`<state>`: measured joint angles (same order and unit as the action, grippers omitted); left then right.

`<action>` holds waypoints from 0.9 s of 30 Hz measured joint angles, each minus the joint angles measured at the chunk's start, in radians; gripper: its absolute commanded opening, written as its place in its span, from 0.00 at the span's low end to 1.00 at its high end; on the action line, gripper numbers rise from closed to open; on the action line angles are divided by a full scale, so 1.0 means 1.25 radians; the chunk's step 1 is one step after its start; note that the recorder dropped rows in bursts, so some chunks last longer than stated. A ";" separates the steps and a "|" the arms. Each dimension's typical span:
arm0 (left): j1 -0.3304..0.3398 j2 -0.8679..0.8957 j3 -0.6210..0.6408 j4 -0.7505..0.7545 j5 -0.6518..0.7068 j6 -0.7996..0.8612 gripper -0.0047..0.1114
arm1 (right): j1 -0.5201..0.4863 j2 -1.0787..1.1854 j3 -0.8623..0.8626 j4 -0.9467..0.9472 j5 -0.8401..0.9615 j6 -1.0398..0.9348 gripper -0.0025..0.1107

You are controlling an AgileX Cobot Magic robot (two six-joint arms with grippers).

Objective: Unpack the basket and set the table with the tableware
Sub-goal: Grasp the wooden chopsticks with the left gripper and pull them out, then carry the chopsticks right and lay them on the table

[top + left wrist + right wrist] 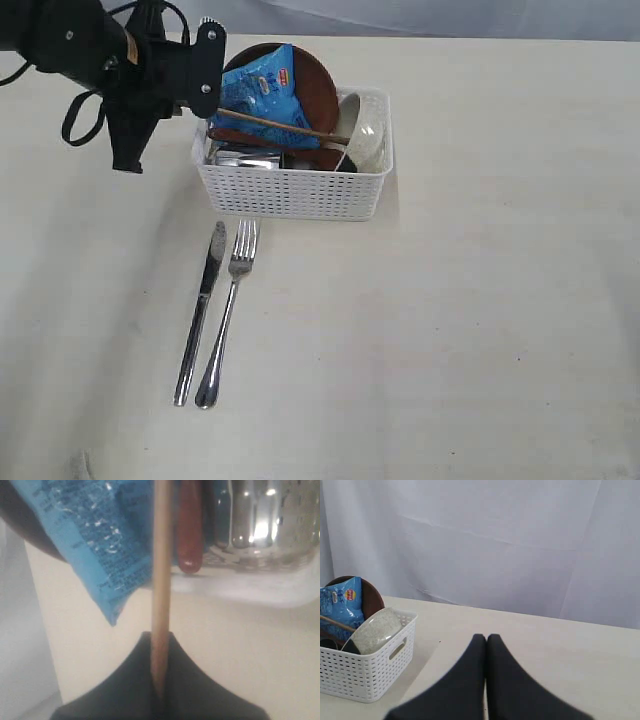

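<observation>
The white basket [295, 190] stands at the back middle of the table [450, 330]. It holds a brown plate [318, 80], a pale bowl [366, 130] on its side, a steel cup [245, 158] and a blue snack packet [258, 92]. Wooden chopsticks [285, 127] lie across the basket. My left gripper [207, 108] is shut on their end at the basket's left rim, and the left wrist view shows the chopsticks [161, 580] pinched between the jaws of the left gripper [160, 642], beside a red-brown spoon [190, 530]. Knife [200, 315] and fork [228, 315] lie side by side in front of the basket. My right gripper [486, 639] is shut and empty, over bare table.
A pale curtain [520, 545] hangs behind the table's far edge. In the right wrist view the basket [365, 675] sits off to one side with the bowl [375, 630] and plate [372, 592] in it.
</observation>
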<state>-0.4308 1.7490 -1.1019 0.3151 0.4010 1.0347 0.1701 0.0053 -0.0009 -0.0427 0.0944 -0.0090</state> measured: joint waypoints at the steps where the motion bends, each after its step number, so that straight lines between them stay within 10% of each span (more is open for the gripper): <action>1: 0.000 -0.007 0.000 0.012 0.009 0.000 0.04 | 0.000 0.000 0.000 0.000 0.000 0.000 0.02; 18: -0.008 -0.217 0.000 0.027 0.143 -0.310 0.04 | 0.000 0.000 0.000 0.000 -0.003 0.001 0.02; 27: -0.228 -0.224 0.000 -0.607 0.143 -0.571 0.04 | 0.000 0.000 0.000 0.000 -0.005 0.001 0.02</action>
<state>-0.7163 1.4695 -1.1019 -0.4437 0.5793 0.3206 0.1701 0.0053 -0.0009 -0.0427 0.0885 -0.0072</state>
